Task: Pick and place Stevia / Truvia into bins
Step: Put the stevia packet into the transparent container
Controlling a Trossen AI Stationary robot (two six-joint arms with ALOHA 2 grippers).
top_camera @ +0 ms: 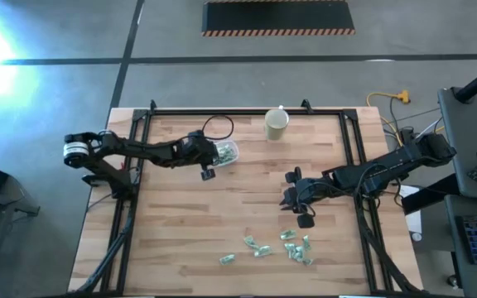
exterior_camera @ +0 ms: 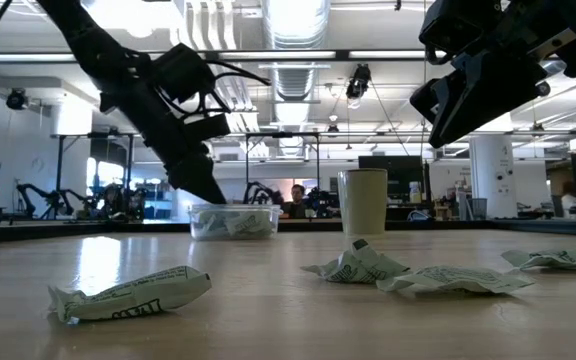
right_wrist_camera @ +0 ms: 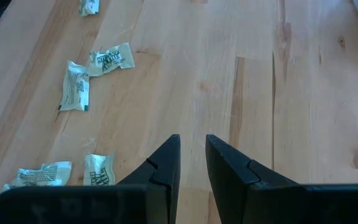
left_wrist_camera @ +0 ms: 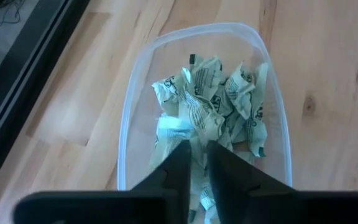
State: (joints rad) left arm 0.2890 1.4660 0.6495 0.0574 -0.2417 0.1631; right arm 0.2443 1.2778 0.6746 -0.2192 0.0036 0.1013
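The clear tub (top_camera: pixel 226 152) stands on the wooden table at the far left and holds several crumpled pale green sachets (left_wrist_camera: pixel 210 99). My left gripper (left_wrist_camera: pixel 194 152) hangs slanting down over the tub's near end. Its fingers are a narrow gap apart, and green paper shows through the gap; I cannot tell whether any of it touches them. Several more sachets (top_camera: pixel 276 246) lie loose on the table near its front edge. My right gripper (right_wrist_camera: pixel 192 149) hovers above bare wood right of centre, nearly closed, with nothing between its fingers and the loose sachets (right_wrist_camera: pixel 107 59) off to one side.
A beige cup (top_camera: pixel 276 124) stands upright at the table's far edge, right of the tub. A black metal frame (top_camera: pixel 139 141) runs along the table's sides. Bare wood (top_camera: pixel 247 190) lies between the tub and the loose sachets.
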